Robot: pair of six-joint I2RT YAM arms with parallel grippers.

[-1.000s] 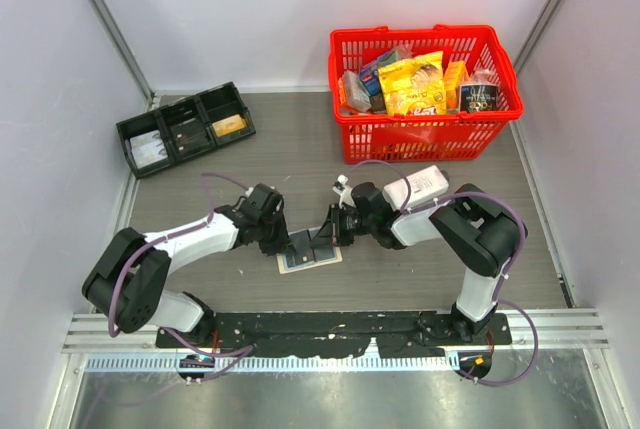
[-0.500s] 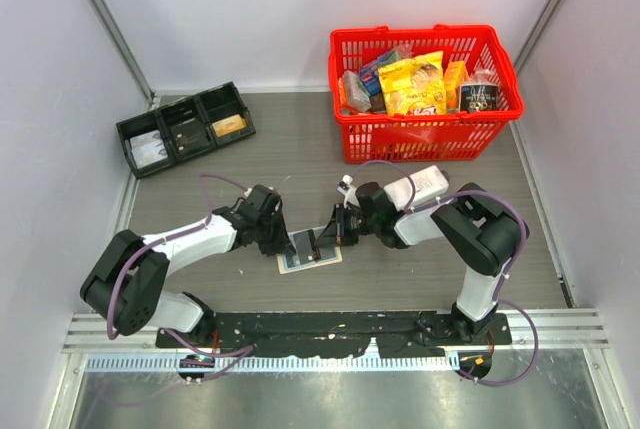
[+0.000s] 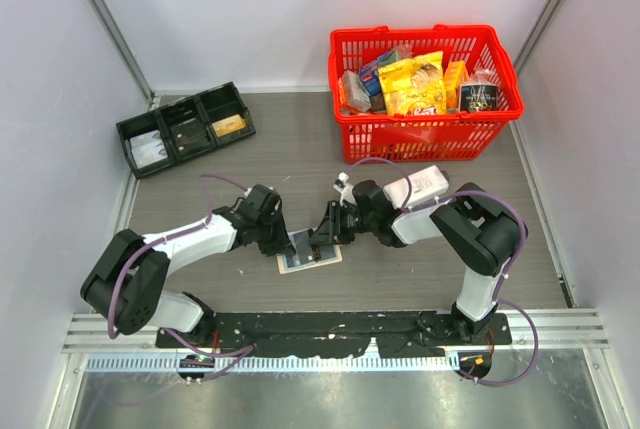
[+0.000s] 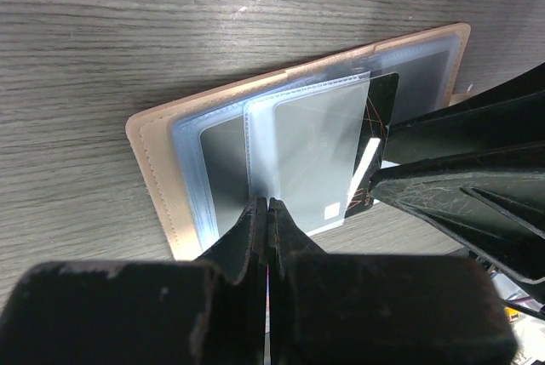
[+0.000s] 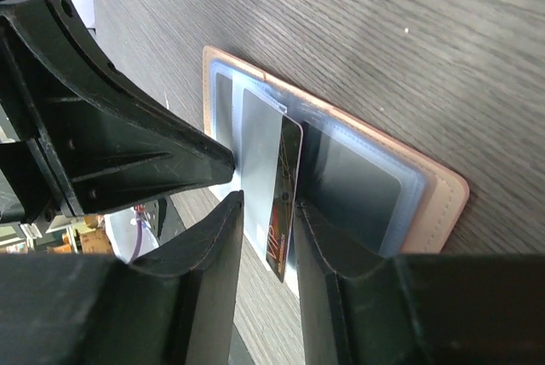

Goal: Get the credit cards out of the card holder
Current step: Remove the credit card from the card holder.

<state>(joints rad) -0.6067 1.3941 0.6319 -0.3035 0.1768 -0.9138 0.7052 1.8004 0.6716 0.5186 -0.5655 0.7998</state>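
Arms meet low over the card holder [image 4: 153, 161], left gripper [image 4: 269, 203] pinching its sleeve [image 4: 315, 144], right gripper [image 5: 268, 203] parted around a card [image 5: 285, 178], seemingly loose.

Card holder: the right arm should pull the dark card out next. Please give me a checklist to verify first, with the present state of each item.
1. The card holder lies open and flat on the table: ok.
2. The left gripper is shut on the clear sleeve: ok.
3. The dark card sticks out past the sleeve's edge: ok.
4. The dark card sits between the fingers of the right gripper: ok.
5. The right jaws are closed on the card: not ok, they stand apart.
6. The other pockets are already emptied: cannot tell.
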